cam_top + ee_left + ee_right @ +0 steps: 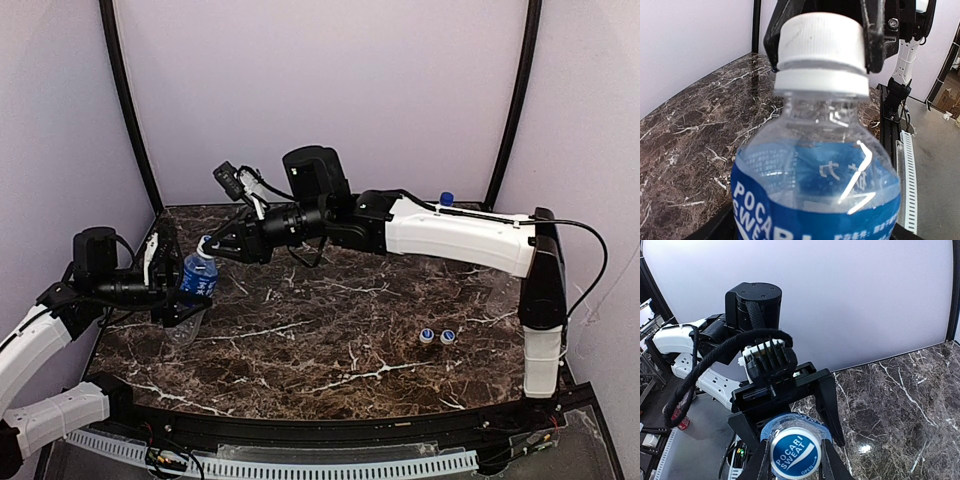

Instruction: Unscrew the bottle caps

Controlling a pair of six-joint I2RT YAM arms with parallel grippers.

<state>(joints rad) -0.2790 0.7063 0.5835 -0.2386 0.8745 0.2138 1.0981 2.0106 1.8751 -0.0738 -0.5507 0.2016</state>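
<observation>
Marble table (pixel 350 340), left jaws closing around bottle (pixel 199 277), base hidden, right jaws pinching cap (pixel 795 454)

Pale lilac walls (pixel 330 90) and black corner poles (pixel 128 110) enclose a dark veined marble table (pixel 330 350).

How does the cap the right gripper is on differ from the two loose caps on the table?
The gripped cap sits on the bottle, off the table, pinched by the right gripper; the loose caps lie bare on the table, untouched. Both are white with blue tops.
</observation>
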